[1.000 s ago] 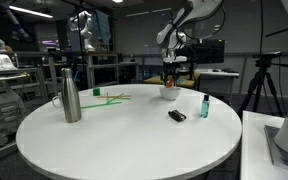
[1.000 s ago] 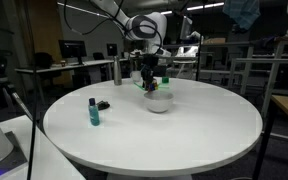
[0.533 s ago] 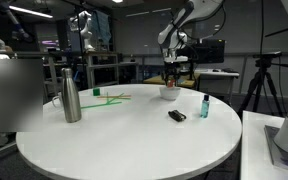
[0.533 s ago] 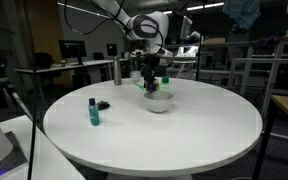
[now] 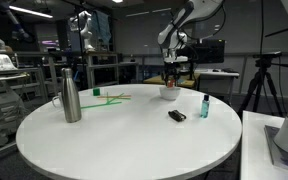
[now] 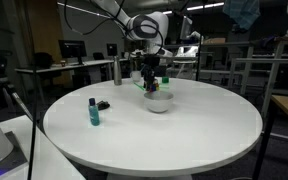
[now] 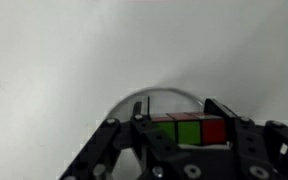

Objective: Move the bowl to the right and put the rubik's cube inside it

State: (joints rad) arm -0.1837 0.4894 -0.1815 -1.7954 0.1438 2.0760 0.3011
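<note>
The white bowl (image 5: 169,93) (image 6: 158,101) sits on the round white table in both exterior views. Directly above it hangs my gripper (image 5: 170,79) (image 6: 153,82), shut on the rubik's cube (image 7: 189,131). In the wrist view the cube shows green and red squares clamped between the two black fingers (image 7: 144,135), and the bowl's rim (image 7: 162,95) curves just beyond it. In an exterior view the cube (image 6: 154,83) shows as a small coloured spot just over the bowl.
A tall steel bottle (image 5: 71,95) stands at one side of the table. A small teal bottle (image 5: 204,106) (image 6: 94,111) and a flat black object (image 5: 177,116) (image 6: 103,105) lie near the bowl. Green sticks (image 5: 110,98) lie farther back. A tripod (image 5: 261,80) stands beside the table.
</note>
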